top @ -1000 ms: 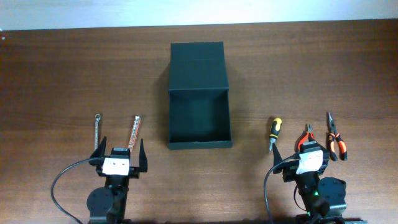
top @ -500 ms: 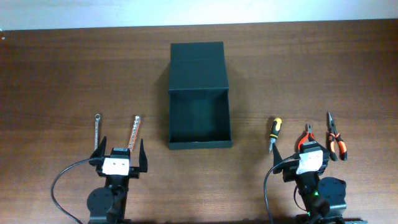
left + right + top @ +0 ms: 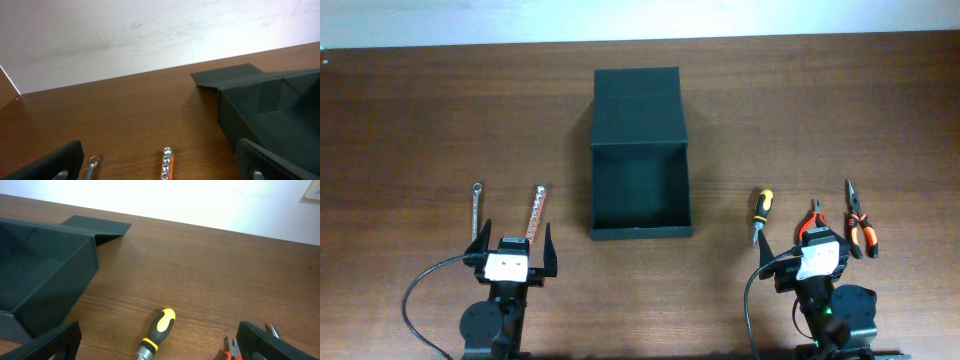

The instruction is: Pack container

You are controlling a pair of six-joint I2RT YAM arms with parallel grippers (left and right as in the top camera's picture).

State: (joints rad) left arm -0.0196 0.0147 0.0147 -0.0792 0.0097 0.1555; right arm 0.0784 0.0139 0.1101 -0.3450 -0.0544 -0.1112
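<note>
The container (image 3: 640,190) is a dark green-black box at the table's centre, open, with its flap lid (image 3: 638,105) lying flat behind it. It also shows in the left wrist view (image 3: 270,107) and the right wrist view (image 3: 40,270). My left gripper (image 3: 514,240) is open and empty at the front left, just in front of a wrench (image 3: 476,208) and an orange socket rail (image 3: 536,212). My right gripper (image 3: 812,250) is open and empty at the front right, near a yellow-black screwdriver (image 3: 760,215), red pliers (image 3: 811,222) and orange needle-nose pliers (image 3: 860,220).
The wooden table (image 3: 420,120) meets a white wall at the back. In the left wrist view the socket rail (image 3: 166,161) and the wrench's ring end (image 3: 93,160) lie between the fingers (image 3: 55,162). In the right wrist view the screwdriver (image 3: 159,327) lies between the fingers (image 3: 270,340).
</note>
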